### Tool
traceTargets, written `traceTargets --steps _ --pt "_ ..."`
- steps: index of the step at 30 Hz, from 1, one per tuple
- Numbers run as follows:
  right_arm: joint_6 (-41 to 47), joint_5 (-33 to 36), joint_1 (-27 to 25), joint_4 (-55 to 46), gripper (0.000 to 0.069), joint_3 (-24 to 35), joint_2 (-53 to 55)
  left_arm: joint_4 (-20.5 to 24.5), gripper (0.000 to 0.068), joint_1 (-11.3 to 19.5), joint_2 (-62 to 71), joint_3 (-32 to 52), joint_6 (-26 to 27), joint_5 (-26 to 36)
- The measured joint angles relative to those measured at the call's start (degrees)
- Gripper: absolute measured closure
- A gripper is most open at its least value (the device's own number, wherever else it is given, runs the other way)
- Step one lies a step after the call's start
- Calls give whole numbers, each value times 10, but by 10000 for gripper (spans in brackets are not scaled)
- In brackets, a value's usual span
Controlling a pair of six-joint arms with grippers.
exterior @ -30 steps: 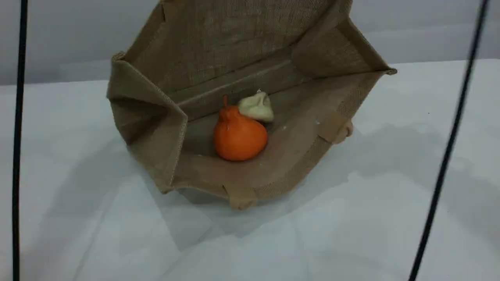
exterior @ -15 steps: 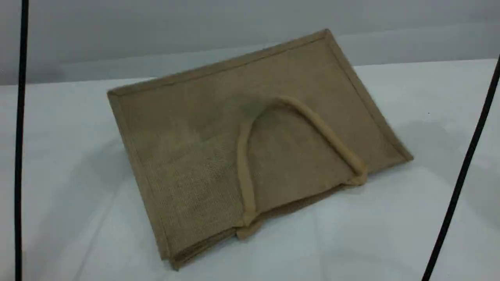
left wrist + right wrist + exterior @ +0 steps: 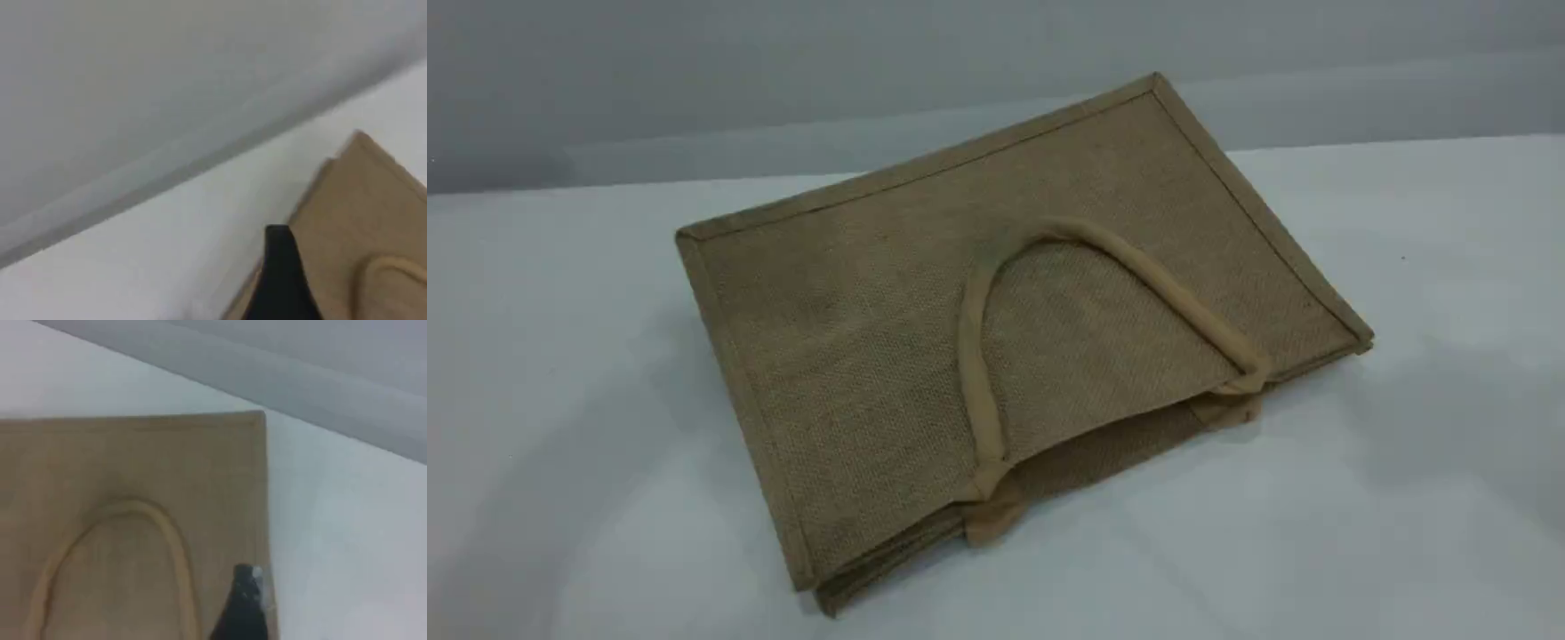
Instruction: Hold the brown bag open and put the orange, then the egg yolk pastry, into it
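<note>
Where it lies flat, the brown bag (image 3: 854, 356) spans left-right, mouth nearside.

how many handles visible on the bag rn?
1 whole loop handle, lying flat on the brown bag's top panel. Under the open edge, beige stubs poke out, probably a second handle's ends; the rest is hidden.

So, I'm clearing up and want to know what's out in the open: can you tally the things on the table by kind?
brown bag: 1, lying flat with a loop handle on top
orange: 0 in view
egg yolk pastry: 0 in view
Total showing on the table: 1
</note>
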Motion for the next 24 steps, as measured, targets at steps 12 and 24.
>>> traceTargets --steps 12,24 --pt "16 122 0 13 124 0 -216 68 213 0 -209 137 -49 0" --pt "19 196 1 54 125 0 -409 83 213 0 -502 423 -44 -1"
